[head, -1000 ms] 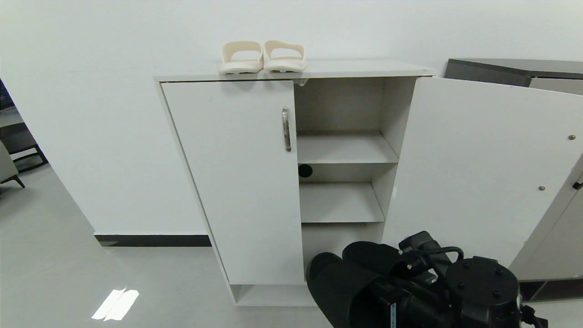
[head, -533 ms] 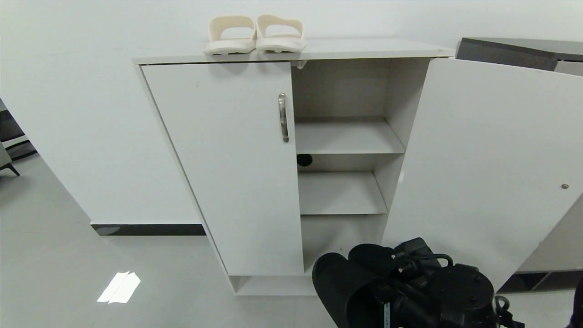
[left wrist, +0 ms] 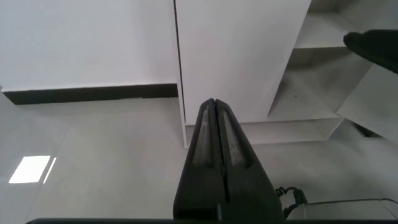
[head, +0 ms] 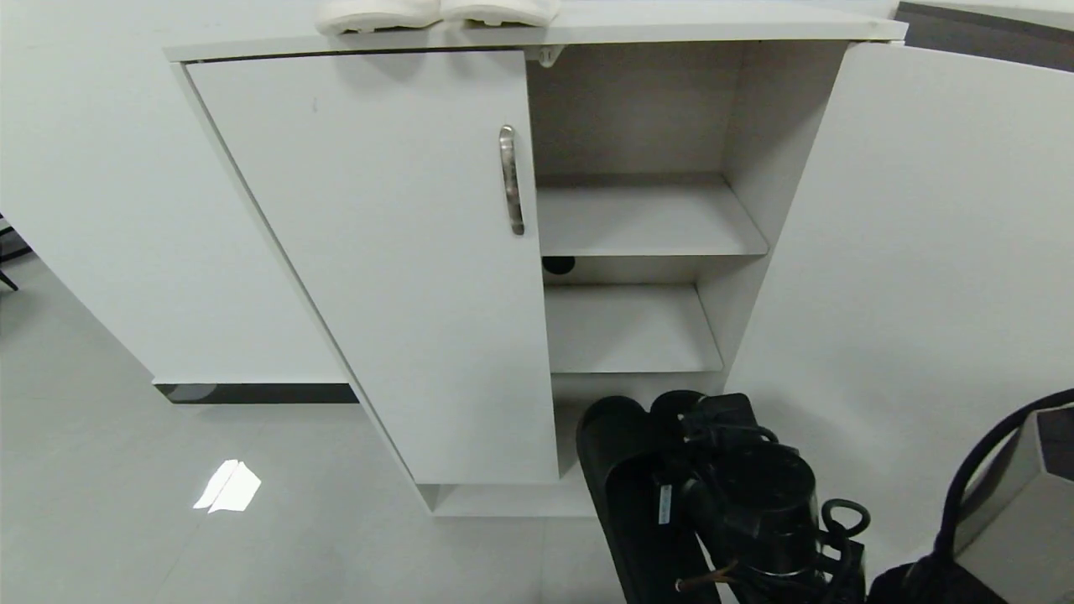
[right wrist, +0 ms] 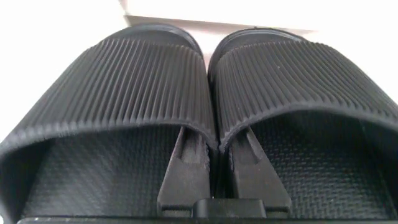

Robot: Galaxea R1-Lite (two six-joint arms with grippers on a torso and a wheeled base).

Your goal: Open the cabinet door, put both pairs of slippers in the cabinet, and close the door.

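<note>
Cabinet (head: 377, 252), one door (head: 923, 252) open, on grey floor (head: 126, 503).

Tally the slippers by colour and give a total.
Black slippers: 2, held by the right gripper.
Cream slippers: 2, on top of the cabinet.
Total: 4.

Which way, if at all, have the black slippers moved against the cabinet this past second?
Yes. The black slippers, in the right gripper, have gone forward toward the cabinet's bottom compartment, toes nearer the lower shelf.
</note>
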